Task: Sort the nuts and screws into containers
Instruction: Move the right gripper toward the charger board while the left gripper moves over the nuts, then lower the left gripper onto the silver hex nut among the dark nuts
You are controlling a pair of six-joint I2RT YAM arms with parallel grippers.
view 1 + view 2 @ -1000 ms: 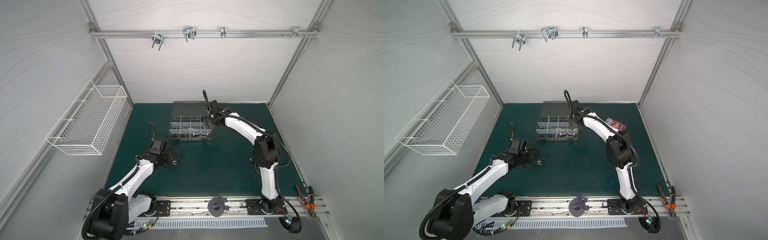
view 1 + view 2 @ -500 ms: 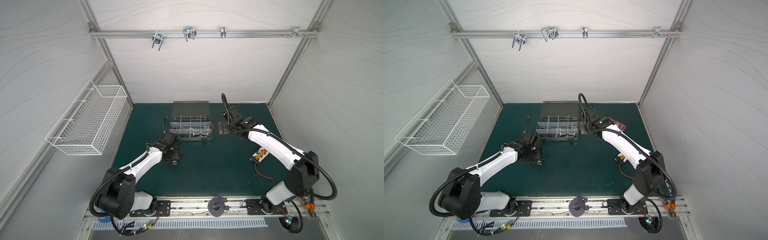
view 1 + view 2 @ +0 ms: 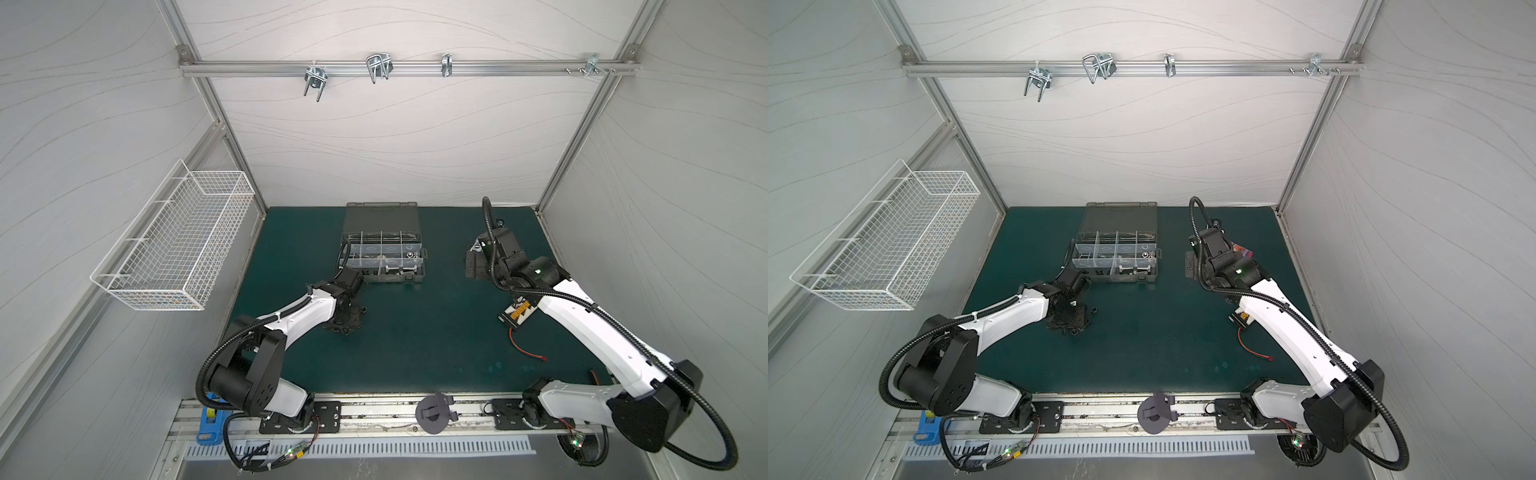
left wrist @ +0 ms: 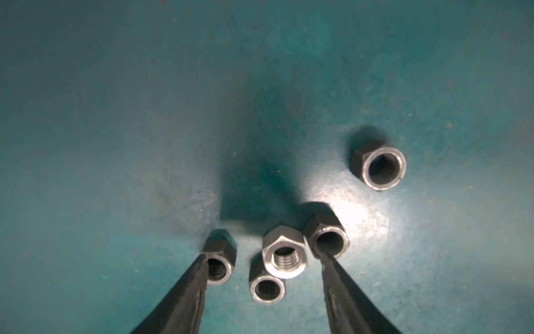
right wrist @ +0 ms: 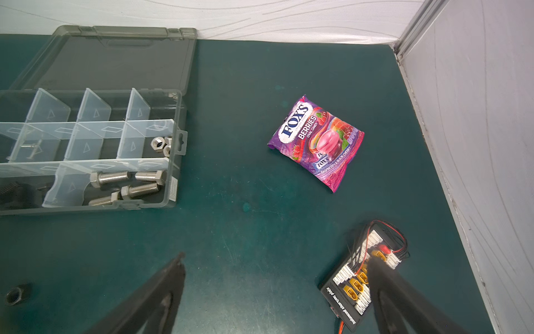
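Several nuts lie loose on the green mat. In the left wrist view a silver nut [image 4: 284, 251] and a black nut [image 4: 267, 287] sit between the fingers of my left gripper [image 4: 263, 256], which is open and low over them. More black nuts [image 4: 218, 260] [image 4: 328, 238] lie at its fingertips, and another [image 4: 378, 164] farther off. The containers are compartments of the grey organizer case [image 3: 382, 257] [image 3: 1115, 257] [image 5: 173, 173], holding silver screws [image 5: 109, 177] and silver nuts [image 5: 161, 144]. My right gripper [image 5: 276, 258] [image 3: 473, 268] is open and holds nothing, right of the case.
A purple candy bag [image 5: 316, 141] lies right of the case. A black connector board with red wires [image 5: 358, 286] [image 3: 517, 313] sits under the right arm. A white wire basket [image 3: 174, 241] hangs on the left wall. A stray black nut [image 5: 14, 295] lies in front of the case.
The right gripper has swung away from the organizer case to the right. The left gripper has shifted right over the nut cluster and its jaws have narrowed slightly.
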